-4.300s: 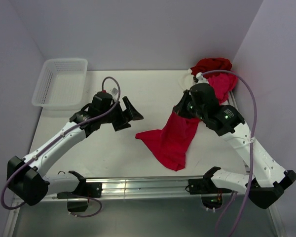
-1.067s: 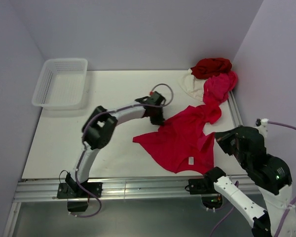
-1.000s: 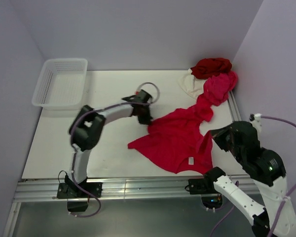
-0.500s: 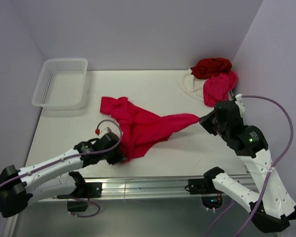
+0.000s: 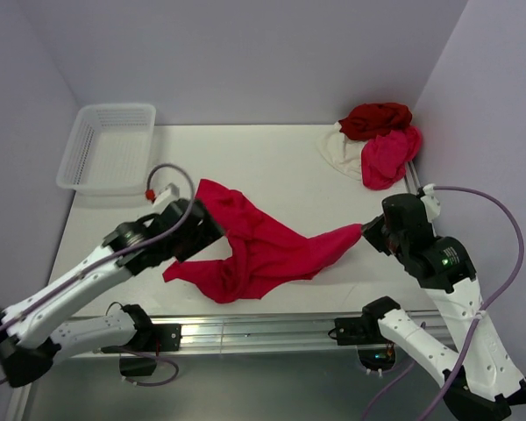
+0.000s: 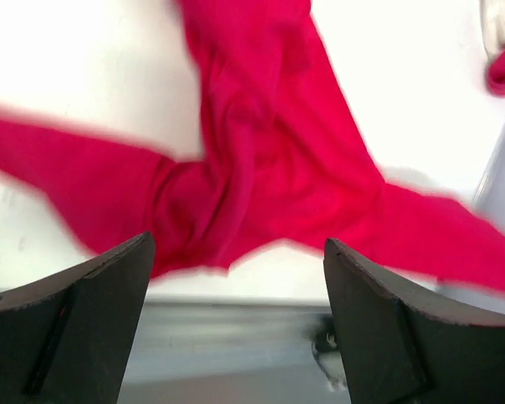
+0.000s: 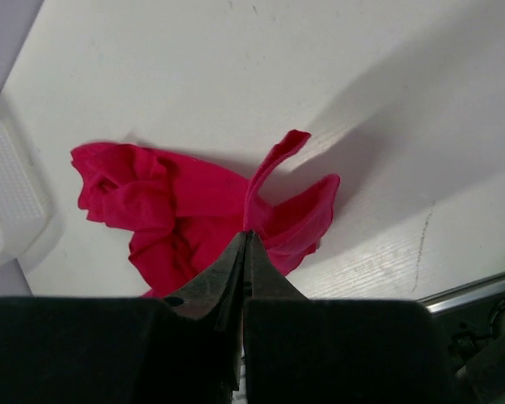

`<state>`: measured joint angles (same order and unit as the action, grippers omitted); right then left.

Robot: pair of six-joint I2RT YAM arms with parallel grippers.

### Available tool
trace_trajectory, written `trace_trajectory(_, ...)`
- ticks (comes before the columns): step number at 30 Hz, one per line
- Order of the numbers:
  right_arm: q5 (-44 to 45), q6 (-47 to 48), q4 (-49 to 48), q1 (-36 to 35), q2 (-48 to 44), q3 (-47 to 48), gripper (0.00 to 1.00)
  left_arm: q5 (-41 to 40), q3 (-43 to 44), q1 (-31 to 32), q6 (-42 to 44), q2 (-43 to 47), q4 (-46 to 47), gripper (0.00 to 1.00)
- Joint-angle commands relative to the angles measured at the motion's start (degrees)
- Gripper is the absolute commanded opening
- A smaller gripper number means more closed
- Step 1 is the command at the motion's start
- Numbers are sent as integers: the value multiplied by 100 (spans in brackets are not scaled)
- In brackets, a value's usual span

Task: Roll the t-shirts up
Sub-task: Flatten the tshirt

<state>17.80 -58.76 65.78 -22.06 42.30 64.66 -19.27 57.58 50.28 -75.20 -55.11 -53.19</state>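
A bright crimson t-shirt [image 5: 263,250] lies crumpled and stretched across the middle of the table. My right gripper [image 5: 366,233] is shut on its right tip, pulling it into a taut point. In the right wrist view the shut jaws [image 7: 247,234] pinch a fold of the crimson shirt [image 7: 177,206]. My left gripper [image 5: 209,232] hovers over the shirt's left part. In the blurred left wrist view it [image 6: 237,252] is open with nothing between the fingers, and the shirt [image 6: 261,177] lies beyond them. Dark red [image 5: 377,118], pink-red [image 5: 387,156] and whitish [image 5: 336,151] t-shirts lie piled at the back right.
A white mesh basket [image 5: 110,145] stands at the back left corner. The metal front rail [image 5: 245,329] runs along the near table edge. Walls close in the back and both sides. Bare table [image 5: 272,162] shows behind the crimson shirt.
My left gripper has moved a little left and nearer. The shirt has shifted left and nearer. My right gripper has drawn a little nearer, still holding the tip.
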Motion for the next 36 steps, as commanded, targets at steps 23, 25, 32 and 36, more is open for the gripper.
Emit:
trace_trajectory(23, -462, 260, -373, 44, -601, -586, 0, 1198, 3928, -1838, 3266, -5801, 617, 84)
trace_trajectory(25, -479, 225, -399, 36, -600, -639, 0, 1066, 3770, -1847, 3248, -5774, 564, 82)
trace_trajectory(32, -480, 198, -452, 36, -583, -683, 0, 1066, 3813, -2075, 3371, -5915, 529, 0)
trace_trajectory(36, -418, 198, -399, 36, -592, -666, 0, 1092, 3875, -2382, 3521, -5573, 433, 0)
